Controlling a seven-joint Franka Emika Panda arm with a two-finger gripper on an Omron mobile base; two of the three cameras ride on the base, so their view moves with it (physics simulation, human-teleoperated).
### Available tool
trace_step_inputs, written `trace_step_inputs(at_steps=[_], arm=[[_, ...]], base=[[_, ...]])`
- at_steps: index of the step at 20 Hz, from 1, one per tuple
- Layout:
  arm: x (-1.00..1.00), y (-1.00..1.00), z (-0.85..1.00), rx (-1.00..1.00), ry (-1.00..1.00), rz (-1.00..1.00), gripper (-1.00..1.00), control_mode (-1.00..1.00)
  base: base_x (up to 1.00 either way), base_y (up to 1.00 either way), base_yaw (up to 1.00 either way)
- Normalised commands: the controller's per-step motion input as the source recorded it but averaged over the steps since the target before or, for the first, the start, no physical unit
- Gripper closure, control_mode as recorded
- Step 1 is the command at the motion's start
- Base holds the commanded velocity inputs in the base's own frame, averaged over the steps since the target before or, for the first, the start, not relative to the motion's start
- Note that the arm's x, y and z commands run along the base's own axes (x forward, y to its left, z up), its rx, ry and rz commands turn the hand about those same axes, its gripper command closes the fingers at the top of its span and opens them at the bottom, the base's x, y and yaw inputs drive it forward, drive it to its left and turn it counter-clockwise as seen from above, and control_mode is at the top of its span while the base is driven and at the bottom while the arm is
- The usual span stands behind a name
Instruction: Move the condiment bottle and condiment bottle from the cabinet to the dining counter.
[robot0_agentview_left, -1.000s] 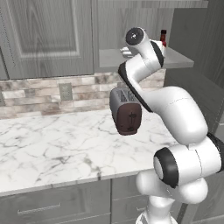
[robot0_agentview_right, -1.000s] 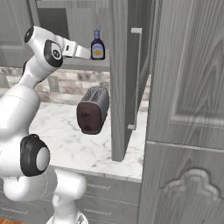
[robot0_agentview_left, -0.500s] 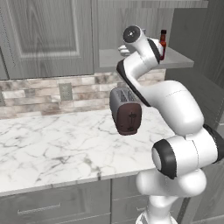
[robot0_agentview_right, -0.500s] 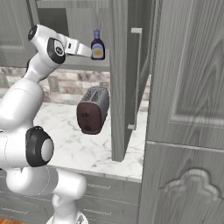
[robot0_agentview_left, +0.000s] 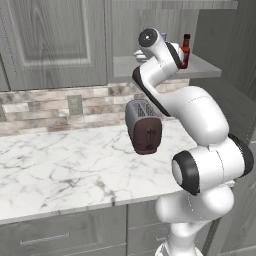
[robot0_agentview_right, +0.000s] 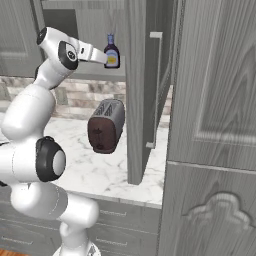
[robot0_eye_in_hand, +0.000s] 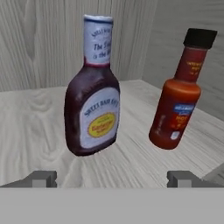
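From the hand view I have my claw (robot0_eye_in_hand: 111, 179) wide open, nothing between its two tips, which sit at the bottom edge of the frame, one lower left, one lower right. Both bottles stand upright on the cabinet shelf (robot0_eye_in_hand: 35, 127), so their long axes run up the frame, square to the line between my tips.

The dark sauce bottle (robot0_eye_in_hand: 92, 89) is centre-left and looks the nearer of the two. Its body falls inside the span of my tips, a little toward the left one. The red bottle (robot0_eye_in_hand: 179, 94) stands at centre-right, apart from the dark one with bare shelf between them, and just about in line with my right tip.

In the right base view the claw (robot0_agentview_right: 103, 56) is at upper centre, just beside the dark bottle, with the toaster (robot0_agentview_right: 106, 125) on the tabletop (robot0_agentview_right: 95, 170) below it.

My judgement: the dark bottle is the one to go for, straight ahead with a slight shift toward the left of the frame. The risk I see is my right tip clipping the red bottle on the way in.
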Motion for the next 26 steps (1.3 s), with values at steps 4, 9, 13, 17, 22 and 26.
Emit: trace_step_inputs(at_steps=[4,9,13,17,22,26], arm=[[0.30,0.01,0.04,0.00,0.00,0.00,-1.00,-1.00],[0.24,0.00,0.10,0.00,0.00,0.00,-1.00,-1.00],[0.27,0.06,0.06,0.00,0.00,-0.01,-1.00,-1.00],[0.23,0.02,0.02,0.00,0.00,-0.01,-1.00,-1.00],[0.11,0.00,0.00,0.00,0.00,-0.05,-1.00,-1.00],[0.12,0.00,0.00,0.00,0.00,-0.08,-1.00,-1.00]], base=[[0.00,0.00,0.00],[0.00,0.00,0.00],[0.00,0.00,0.00],[0.00,0.00,0.00],[0.00,0.00,0.00],[0.00,0.00,0.00]])
